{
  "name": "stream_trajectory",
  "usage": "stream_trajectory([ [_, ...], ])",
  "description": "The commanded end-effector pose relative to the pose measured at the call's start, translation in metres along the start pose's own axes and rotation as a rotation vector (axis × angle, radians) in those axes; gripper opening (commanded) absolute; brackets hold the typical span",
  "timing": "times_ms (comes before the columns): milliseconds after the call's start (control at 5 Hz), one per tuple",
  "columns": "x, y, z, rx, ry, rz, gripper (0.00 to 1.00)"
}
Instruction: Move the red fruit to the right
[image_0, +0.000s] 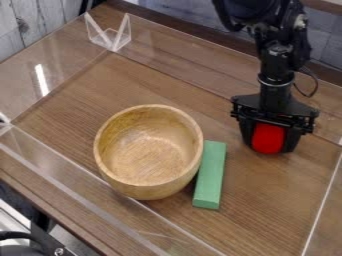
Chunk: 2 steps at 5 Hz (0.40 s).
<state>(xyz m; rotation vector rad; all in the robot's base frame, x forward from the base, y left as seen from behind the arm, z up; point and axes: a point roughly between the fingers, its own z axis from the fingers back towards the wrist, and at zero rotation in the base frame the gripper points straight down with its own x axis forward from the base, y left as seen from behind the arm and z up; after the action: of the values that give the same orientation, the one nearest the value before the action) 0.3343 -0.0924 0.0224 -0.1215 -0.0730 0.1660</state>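
1. Red fruit (271, 139) sits in the gripper at the right side of the scene, well apart from the wooden bowl (148, 150) and the green block (211, 173) that lies just beside the bowl.
2. We see the gripper (273, 137) pointing straight down over the fruit, its jaws closed on it, one on either side of the red body. We read that as held: the fingers pinch the fruit rather than just flank it, and the fruit moves with the gripper.
3. We judge the fruit to be a small, light toy, probably hard plastic with a smooth skin, so it should be stiff and not fragile.
4. Being rounded, it may roll or squirt out sideways if squeezed off-centre or nudged by a finger.
5. Should it need taking up again once let go, we would close across its widest part, low on the body, with the jaws centred.
6. We cannot make out the yellow-green tip from this view, so we cannot tell which way the fruit lies.
7. Given its place at the right, we judge the move largely done.
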Motion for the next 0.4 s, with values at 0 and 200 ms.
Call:
stream_trajectory([
  [0, 0.0129, -0.0196, 0.0184, -0.018, -0.061, 0.021, 1.0],
  [200, 0.0044, -0.0292, 0.0234, -0.019, -0.074, 0.045, 1.0],
])
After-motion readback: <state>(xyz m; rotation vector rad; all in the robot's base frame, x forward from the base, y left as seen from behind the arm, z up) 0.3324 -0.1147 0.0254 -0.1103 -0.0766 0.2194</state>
